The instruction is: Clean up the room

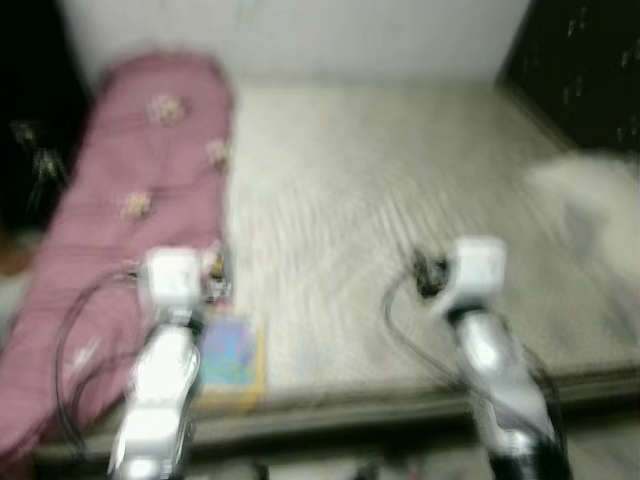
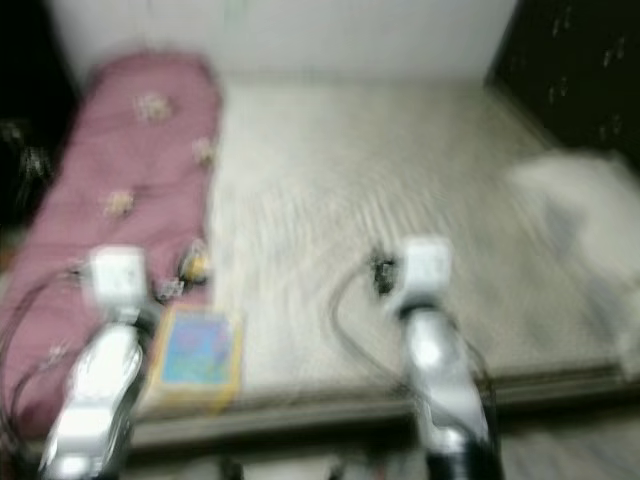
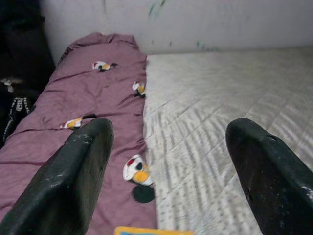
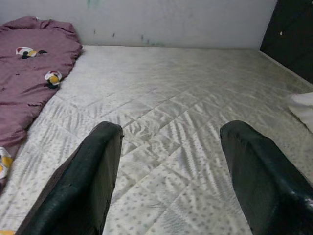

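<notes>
The largest item is a bare quilted mattress, off-white with a diamond stitch pattern. It extends from the robot to a pale wall at the far side. A dark panel stands at the mattress's far right corner.

A mauve quilt lies in a long bundle along the robot's left edge of the mattress and reaches back to the wall. It is printed with small white, yellow and red motifs. A dark mass, not identifiable, stands beyond the quilt on the left.

A white, soft-looking item rests on the right side of the mattress. The head views are blurred and do not show what it is.

A flat book with a yellow border and a blue cover lies at the near edge of the mattress, just beside the quilt and directly beside the left arm. A printed motif with a dark round part is at the quilt's edge, just beyond the book.

The left gripper is held above the seam between quilt and mattress. Its fingers are spread wide apart and grip nothing.

The right gripper is held above the middle of the mattress. Its fingers are likewise spread wide, with bare mattress visible between them.
</notes>
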`<state>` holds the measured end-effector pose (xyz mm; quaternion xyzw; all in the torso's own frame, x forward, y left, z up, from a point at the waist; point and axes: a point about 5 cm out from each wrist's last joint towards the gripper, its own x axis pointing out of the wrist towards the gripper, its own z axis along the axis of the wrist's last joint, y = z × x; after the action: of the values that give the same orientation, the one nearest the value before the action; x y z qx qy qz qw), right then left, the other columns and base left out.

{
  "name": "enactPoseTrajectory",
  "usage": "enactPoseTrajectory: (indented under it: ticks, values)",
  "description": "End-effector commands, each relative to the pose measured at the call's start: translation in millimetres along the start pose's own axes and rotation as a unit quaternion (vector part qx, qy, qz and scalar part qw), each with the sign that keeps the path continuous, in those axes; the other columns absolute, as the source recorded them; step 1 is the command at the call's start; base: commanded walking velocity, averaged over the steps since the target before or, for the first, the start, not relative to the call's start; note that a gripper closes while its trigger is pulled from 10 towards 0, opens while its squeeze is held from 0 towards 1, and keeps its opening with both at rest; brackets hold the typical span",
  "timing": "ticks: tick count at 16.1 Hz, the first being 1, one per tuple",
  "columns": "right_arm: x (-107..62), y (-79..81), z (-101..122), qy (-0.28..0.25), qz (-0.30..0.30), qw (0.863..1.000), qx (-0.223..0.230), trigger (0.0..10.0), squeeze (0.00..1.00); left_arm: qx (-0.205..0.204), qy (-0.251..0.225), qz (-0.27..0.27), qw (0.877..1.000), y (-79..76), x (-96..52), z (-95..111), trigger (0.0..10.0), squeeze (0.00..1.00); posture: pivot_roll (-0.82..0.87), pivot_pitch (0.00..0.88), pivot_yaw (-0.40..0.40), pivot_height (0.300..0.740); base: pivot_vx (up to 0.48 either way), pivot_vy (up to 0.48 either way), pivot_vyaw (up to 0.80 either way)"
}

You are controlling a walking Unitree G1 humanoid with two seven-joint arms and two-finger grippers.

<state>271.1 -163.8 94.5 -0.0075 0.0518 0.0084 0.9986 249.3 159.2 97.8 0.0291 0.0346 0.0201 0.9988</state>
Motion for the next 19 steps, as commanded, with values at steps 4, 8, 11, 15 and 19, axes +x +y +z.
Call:
enactPoseTrajectory:
  ticks: [4, 8, 11, 15, 19]
  values:
    - [-4.8, 11.7, -6.2, 0.015, 0.021, 1.0, 0.003, 10.0, 0.0, 0.009, -0.002, 0.014, 1.0, 6.9, -3.5, 0.3, 10.0, 0.0, 0.02, 0.008, -0.039, 0.74, 0.0, 0.36, 0.0]
    - [-1.4, 12.9, -3.4, 0.009, 0.02, 1.0, 0.008, 10.0, 0.0, 0.016, -0.003, 0.014, 1.0, 7.5, -1.2, 0.7, 10.0, 0.0, 0.02, 0.01, -0.031, 0.74, 0.0, 0.164, 0.0]
    - [-0.9, 14.1, -1.9, 0.005, 0.019, 1.0, 0.013, 10.0, 0.0, 0.011, -0.006, 0.009, 1.0, 6.5, -1.4, 1.4, 10.0, 0.0, 0.02, 0.006, -0.031, 0.74, 0.0, 0.0, 0.0]
    - [-0.9, 14.1, -1.9, 0.005, 0.019, 1.0, 0.013, 10.0, 0.0, 0.011, -0.006, 0.009, 1.0, 6.5, -1.4, 1.4, 10.0, 0.0, 0.02, 0.006, -0.031, 0.74, 0.0, 0.0, 0.0]
    - [-0.9, 14.1, -1.9, 0.005, 0.019, 1.0, 0.013, 10.0, 0.0, 0.011, -0.006, 0.009, 1.0, 6.5, -1.4, 1.4, 10.0, 0.0, 0.02, 0.006, -0.031, 0.74, 0.0, 0.0, 0.0]
